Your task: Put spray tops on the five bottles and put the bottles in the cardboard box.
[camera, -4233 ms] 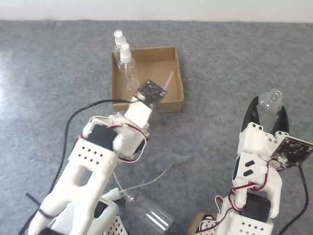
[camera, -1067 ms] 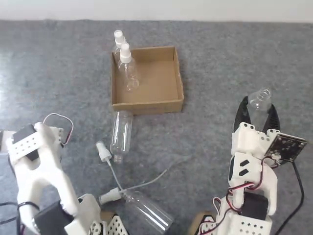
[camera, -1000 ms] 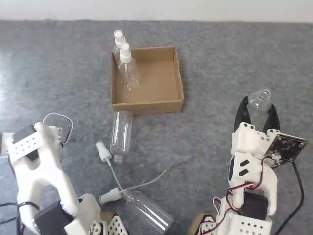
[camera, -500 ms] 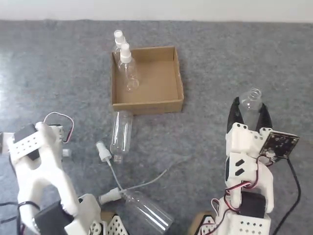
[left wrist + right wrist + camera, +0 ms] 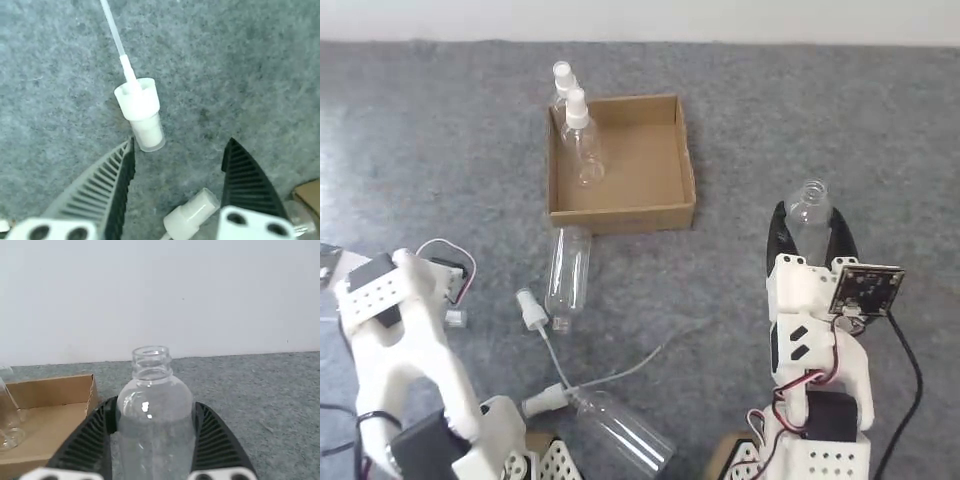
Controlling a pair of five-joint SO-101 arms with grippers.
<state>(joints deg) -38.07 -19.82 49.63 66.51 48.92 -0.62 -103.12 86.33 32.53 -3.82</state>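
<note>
Grey felt covers the table, with a pale wall behind its far edge. Near the right edge, the right gripper (image 5: pixel 809 228) is clamped around the body of an uncapped bottle (image 5: pixel 810 205), holding it upright with the threaded neck free above the jaws. Toward the left edge, the left gripper (image 5: pixel 180 150) hangs with its jaws spread apart over a loose spray top (image 5: pixel 139 114), which lies on the felt with its thin dip tube (image 5: pixel 113 27) pointing away. A second spray top (image 5: pixel 192 215) lies near it. The cardboard box (image 5: pixel 620 215) sits mid-table toward the far edge. The spray top looks light, rigid and small, so a nudge would likely make it skid or roll. Its stout collar seems the place to pinch, not the tube, which would probably bend. The clear bottle is likely thin-walled and slick, so a hard squeeze could dent it.
</note>
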